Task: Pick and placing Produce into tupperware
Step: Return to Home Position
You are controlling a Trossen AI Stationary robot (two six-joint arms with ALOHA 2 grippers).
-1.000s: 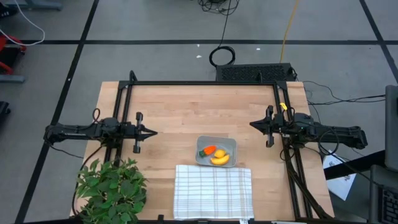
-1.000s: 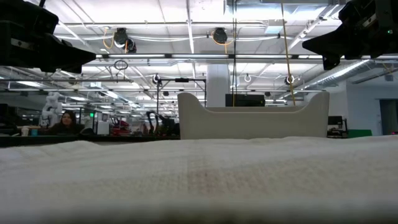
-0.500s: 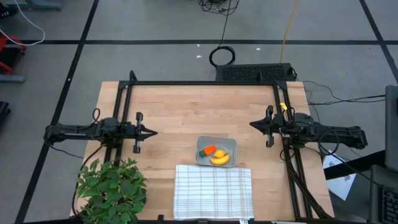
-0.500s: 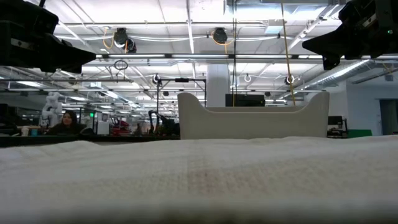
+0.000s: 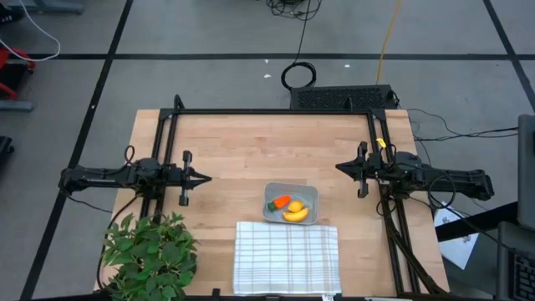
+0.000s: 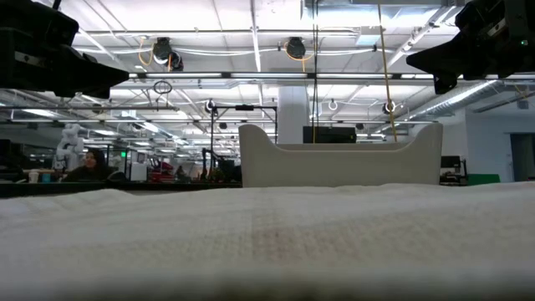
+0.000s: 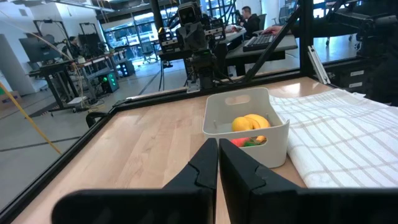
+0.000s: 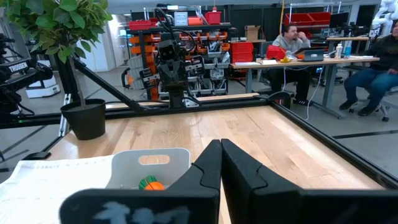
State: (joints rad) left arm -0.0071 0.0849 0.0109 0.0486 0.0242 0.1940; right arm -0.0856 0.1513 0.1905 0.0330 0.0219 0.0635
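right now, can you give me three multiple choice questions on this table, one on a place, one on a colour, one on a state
1. Where is the container?
A) on the floor
B) right beside the checked cloth
C) hanging from an arm
2. What colour is the carrot in it?
A) orange with a green end
B) purple
C) white
3. The left pincer and right pincer are:
A) wide open
B) holding fruit
C) shut and empty

B: the top view shows it next to the cloth's edge.
A: orange body, green tip.
C: each wrist view shows its pincer closed on nothing.
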